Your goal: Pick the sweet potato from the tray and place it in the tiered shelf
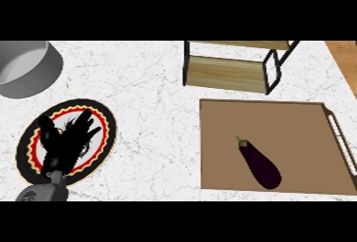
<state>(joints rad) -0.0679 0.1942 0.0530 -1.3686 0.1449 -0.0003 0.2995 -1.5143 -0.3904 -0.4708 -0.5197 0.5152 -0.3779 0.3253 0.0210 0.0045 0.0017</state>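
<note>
One dark purple eggplant [259, 163], no sweet potato, lies on the brown flat tray [279, 118]; the wooden tiered shelf in its black frame [230, 71] behind shows nothing on it. Left hand [63, 142], fingers spread, rests over the patterned plate [105, 118]. Next, likely a reach to the tray.

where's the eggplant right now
In the head view, the eggplant lies on the brown tray at right, below the tiered shelf.
</note>
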